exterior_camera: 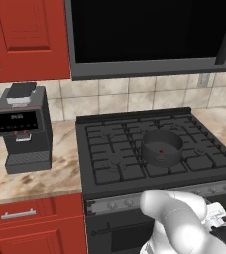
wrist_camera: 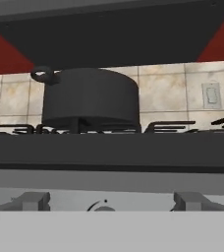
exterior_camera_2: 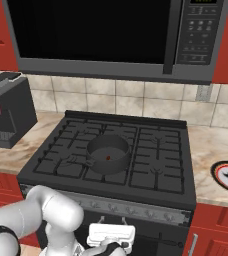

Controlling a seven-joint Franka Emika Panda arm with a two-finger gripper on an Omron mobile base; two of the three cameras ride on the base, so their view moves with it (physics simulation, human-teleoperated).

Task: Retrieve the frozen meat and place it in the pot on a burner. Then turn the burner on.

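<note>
Meat is sitting inside the pot on a middle burner. Gripper is hanging low before the stove front, facing the knob directly ahead; finger state: cannot tell.

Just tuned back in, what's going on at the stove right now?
The frozen meat already lies in the pot, which sits on a burner near the middle of the stove. The arm is low at the stove's front, its hand camera facing the control knobs. I can't tell whether the claw is open.
</note>
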